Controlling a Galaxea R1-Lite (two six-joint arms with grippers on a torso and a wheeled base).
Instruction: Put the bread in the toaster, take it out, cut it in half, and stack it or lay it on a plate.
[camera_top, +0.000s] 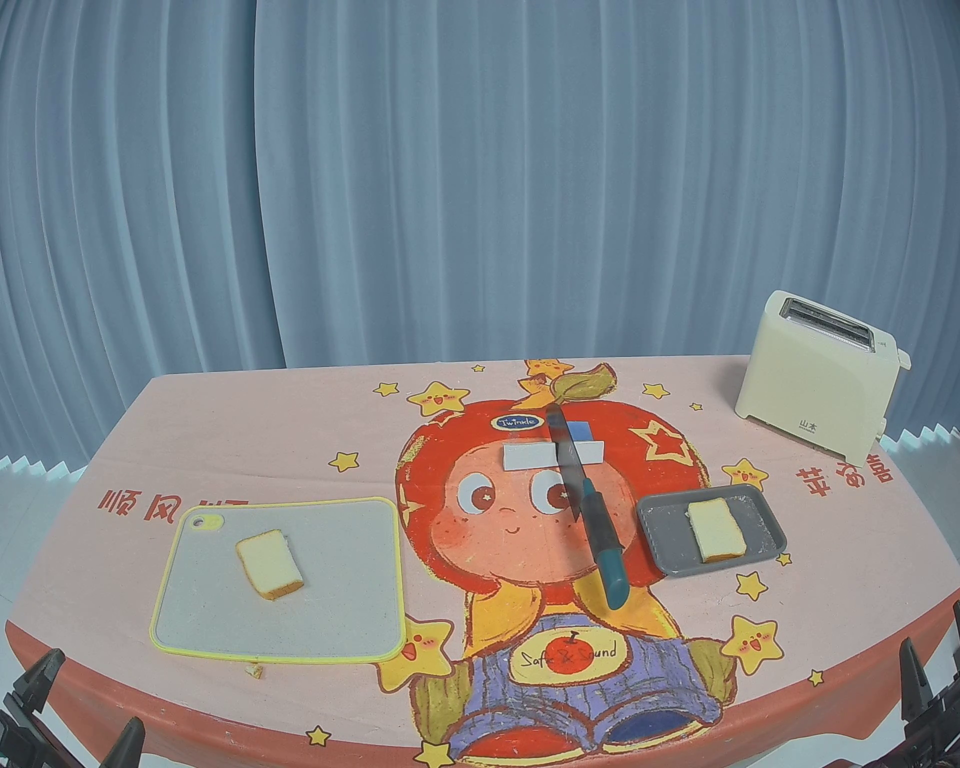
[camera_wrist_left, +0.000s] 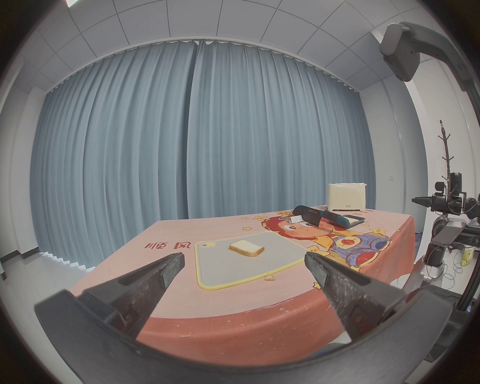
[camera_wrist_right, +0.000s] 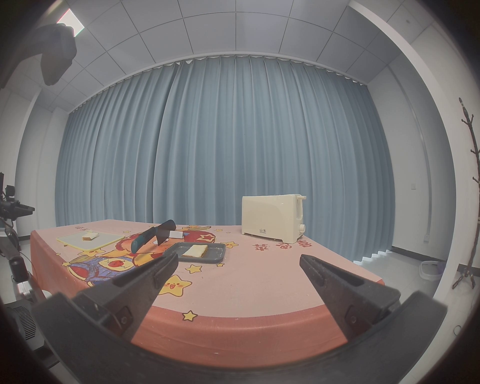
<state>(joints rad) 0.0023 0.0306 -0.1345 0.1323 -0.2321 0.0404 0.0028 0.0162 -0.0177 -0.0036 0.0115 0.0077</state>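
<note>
One half slice of bread (camera_top: 268, 564) (camera_wrist_left: 246, 247) (camera_wrist_right: 90, 236) lies on the grey cutting board (camera_top: 330, 610) (camera_wrist_left: 220, 265) at the left. Another half slice (camera_top: 716, 529) (camera_wrist_right: 195, 251) rests on the dark grey plate (camera_top: 760, 520) (camera_wrist_right: 215, 254) at the right. A knife (camera_top: 590, 505) (camera_wrist_left: 320, 216) (camera_wrist_right: 150, 236) with a teal handle lies between them on the table's middle. The cream toaster (camera_top: 818, 373) (camera_wrist_left: 346, 196) (camera_wrist_right: 272, 217) stands at the far right. My left gripper (camera_wrist_left: 245, 285) hangs open off the table's front left corner. My right gripper (camera_wrist_right: 240, 290) hangs open off the front right edge.
A white and blue card (camera_top: 553, 452) lies under the knife blade. A bread crumb (camera_top: 256, 671) sits in front of the board. The cloth-covered table (camera_top: 300, 440) ends in a curved front edge; blue curtains hang behind it.
</note>
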